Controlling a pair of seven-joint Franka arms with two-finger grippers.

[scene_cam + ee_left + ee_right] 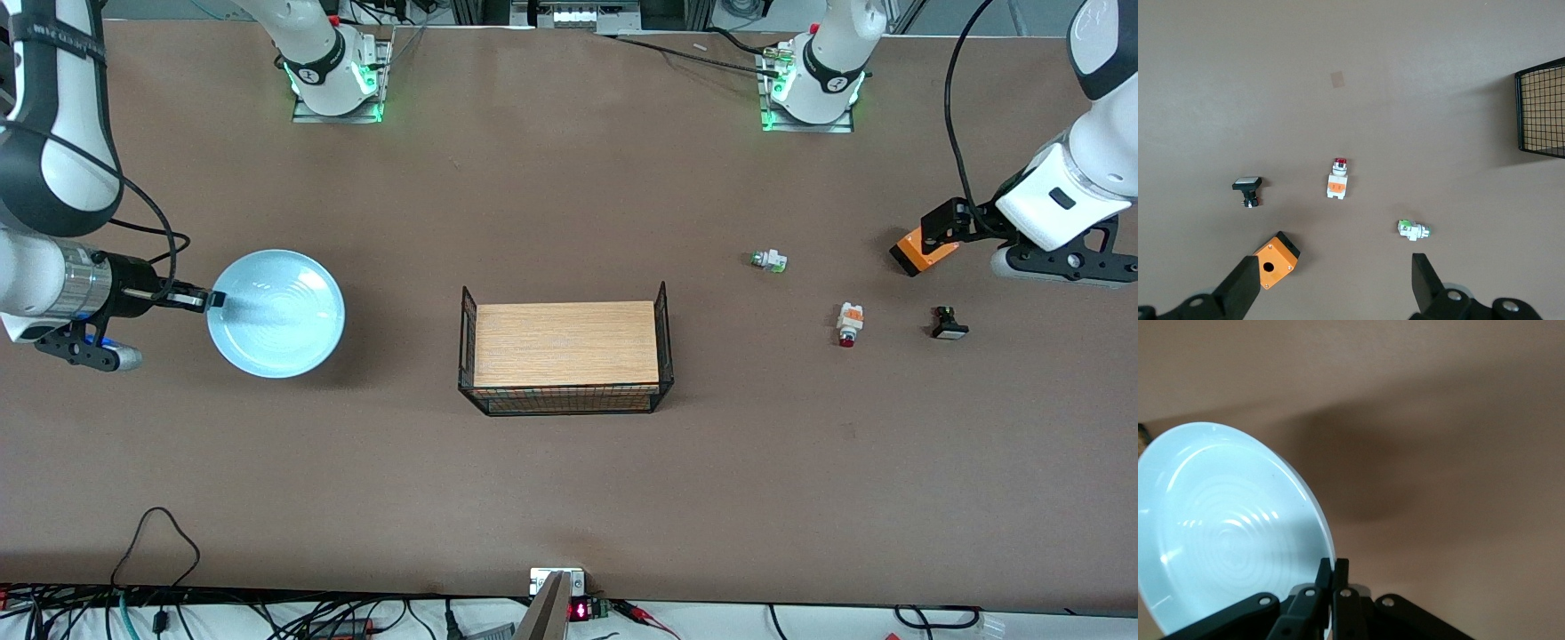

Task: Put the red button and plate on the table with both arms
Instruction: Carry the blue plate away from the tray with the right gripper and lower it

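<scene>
Over the brown matte table point(569, 498), the right gripper point(213, 300) clamps the round pale-blue plate's point(276, 313) rim; the left gripper point(1335, 283) hangs open above the orange box.

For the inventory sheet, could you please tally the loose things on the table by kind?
Push-button parts: 3 (red button, green-tipped, black-and-white)
Orange box: 1
Plate, in the right gripper: 1
Wire-sided wooden board: 1
Total: 6

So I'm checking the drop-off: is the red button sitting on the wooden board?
No, the red button lies on the bare table, apart from the wooden board, toward the left arm's end.
</scene>
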